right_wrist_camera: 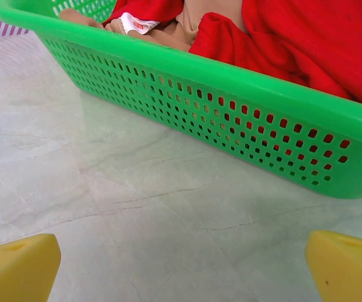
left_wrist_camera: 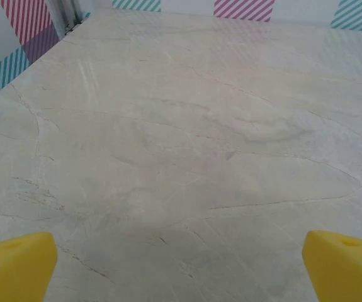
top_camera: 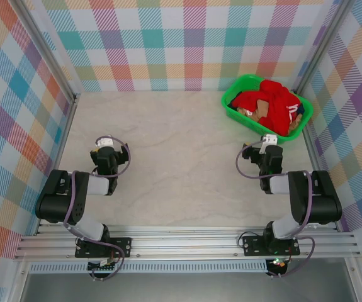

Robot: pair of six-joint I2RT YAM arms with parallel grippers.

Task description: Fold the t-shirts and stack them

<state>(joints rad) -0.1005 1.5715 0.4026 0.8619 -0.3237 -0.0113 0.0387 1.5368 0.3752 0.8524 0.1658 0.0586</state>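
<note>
The t-shirts lie crumpled together in a green basket point(top_camera: 236, 110) at the back right. A bright red shirt point(top_camera: 278, 100) is on top, and a tan one point(top_camera: 258, 112) shows under it. In the right wrist view the red shirt point(right_wrist_camera: 306, 38) and the tan cloth point(right_wrist_camera: 196, 22) bulge over the basket's perforated wall point(right_wrist_camera: 231, 107), beside a small white label point(right_wrist_camera: 136, 24). My right gripper point(top_camera: 269, 138) point(right_wrist_camera: 181, 267) stands open over bare table just in front of the basket, holding nothing. My left gripper point(top_camera: 104, 139) point(left_wrist_camera: 181, 264) stands open over bare table at the left, its yellow fingertips point(left_wrist_camera: 14, 267) wide apart.
A marble-look table point(top_camera: 181, 157) spreads between the two arms. Checked walls close it in at the back and on both sides, with metal posts in the corners point(top_camera: 73, 94). A rail with both arm bases runs along the near edge point(top_camera: 187, 242).
</note>
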